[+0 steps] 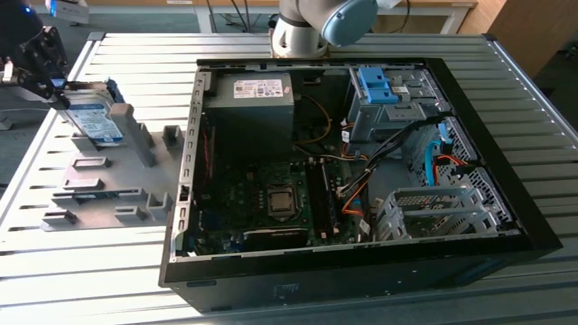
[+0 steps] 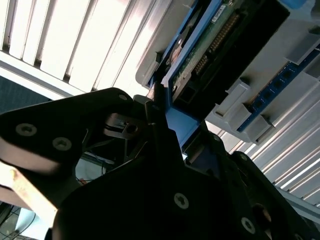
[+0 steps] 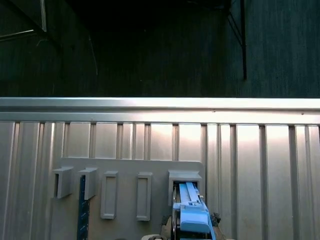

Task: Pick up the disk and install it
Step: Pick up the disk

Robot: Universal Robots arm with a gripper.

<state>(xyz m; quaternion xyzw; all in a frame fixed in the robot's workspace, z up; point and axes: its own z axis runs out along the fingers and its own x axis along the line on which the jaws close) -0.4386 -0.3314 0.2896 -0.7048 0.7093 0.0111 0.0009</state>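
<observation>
Disk (image 1: 92, 118) stands on edge at the exterior view's left, its lower end at a slot of the grey holder rack (image 1: 99, 196) on the slatted table (image 1: 505, 88). Silver face and white-and-blue label face the camera, with the blue frame along its edges. In the first wrist view, the disk (image 3: 191, 217) is seen edge-on, in line with one rack slot (image 3: 185, 177). Cannot tell if it is seated or just clear of the slot.

Progress, as I judge it: early, pick-up stage. Grasp appears made, with nothing of the install done. The open computer case (image 1: 361, 267) lies well apart from the disk, with a bare blue bracket (image 1: 375, 84) sitting in its drive bay.

Gripper (image 1: 56, 91) is at the disk's upper end. In the second wrist view, one finger (image 2: 159, 120) presses against the blue frame. Jaws narrow, closed onto the disk's end as far as I can see.
</observation>
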